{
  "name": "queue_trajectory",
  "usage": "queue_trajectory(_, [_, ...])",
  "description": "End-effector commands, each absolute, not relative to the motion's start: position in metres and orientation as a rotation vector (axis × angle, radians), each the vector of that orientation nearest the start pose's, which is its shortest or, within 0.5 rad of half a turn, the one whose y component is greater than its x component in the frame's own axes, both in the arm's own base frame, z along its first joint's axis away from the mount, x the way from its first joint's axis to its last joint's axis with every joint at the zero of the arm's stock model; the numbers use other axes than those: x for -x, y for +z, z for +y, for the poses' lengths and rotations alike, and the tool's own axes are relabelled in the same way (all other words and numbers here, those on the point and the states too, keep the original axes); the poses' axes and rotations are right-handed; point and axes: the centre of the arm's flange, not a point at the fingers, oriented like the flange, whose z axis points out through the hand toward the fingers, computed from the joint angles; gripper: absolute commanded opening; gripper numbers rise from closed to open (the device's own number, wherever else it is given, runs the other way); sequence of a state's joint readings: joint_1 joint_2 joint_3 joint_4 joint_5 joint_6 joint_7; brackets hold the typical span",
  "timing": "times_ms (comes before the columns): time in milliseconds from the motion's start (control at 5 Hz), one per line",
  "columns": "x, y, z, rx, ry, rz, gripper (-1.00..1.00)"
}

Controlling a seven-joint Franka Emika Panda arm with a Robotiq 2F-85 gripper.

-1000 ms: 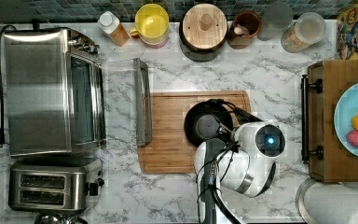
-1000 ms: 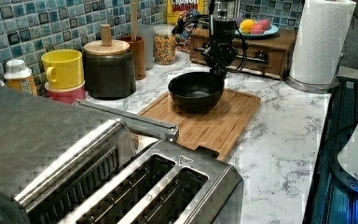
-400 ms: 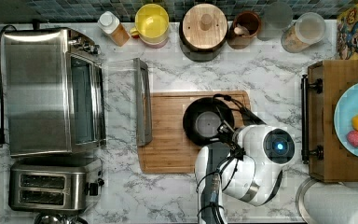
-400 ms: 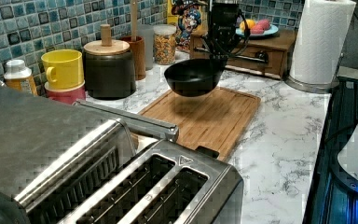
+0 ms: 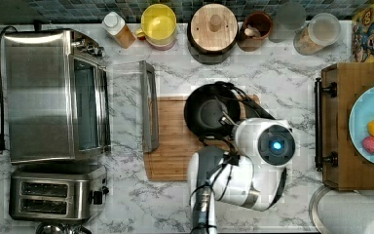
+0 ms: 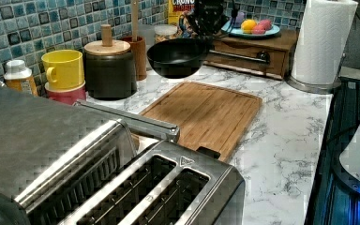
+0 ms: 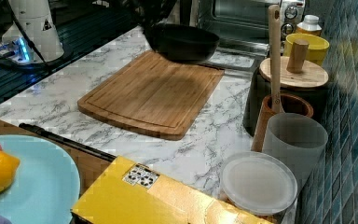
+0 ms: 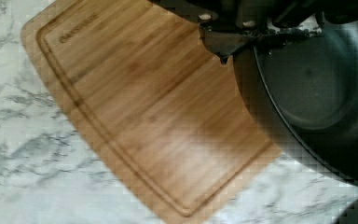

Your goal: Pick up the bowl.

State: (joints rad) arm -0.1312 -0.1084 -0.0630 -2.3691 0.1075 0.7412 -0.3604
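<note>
The round black bowl (image 5: 205, 113) hangs in the air above the wooden cutting board (image 5: 170, 146), well off its surface in the left view (image 6: 176, 57) and the right view (image 7: 182, 43). My gripper (image 5: 227, 120) is shut on the bowl's rim on the side nearest the arm. In the wrist view the fingers (image 8: 223, 39) clamp the rim, with the bowl's glossy dark inside (image 8: 317, 88) beside them and the board (image 8: 144, 107) far below. The bowl stays roughly level.
A toaster oven (image 5: 53, 92) with its door down and a toaster (image 5: 53, 195) stand at the top view's left. A yellow cup (image 5: 158, 22), a black canister with a wooden lid (image 5: 214, 27) and jars line the back. A light blue plate (image 5: 367, 105) with fruit sits on a wooden box; a paper towel roll (image 6: 321, 42) stands nearby.
The bowl has left the cutting board and risen steadily with the gripper shut on its rim. It now hangs clearly higher than a second ago.
</note>
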Motion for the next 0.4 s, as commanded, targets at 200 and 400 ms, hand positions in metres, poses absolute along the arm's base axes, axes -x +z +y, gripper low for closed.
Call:
queue_trajectory(200, [-0.5234,0.5090,-0.0297,2.993,-0.396,0.704,-1.00])
queue_trajectory(400, [-0.5324,0.5184,-0.0318,3.034,-0.312,0.657,-1.00])
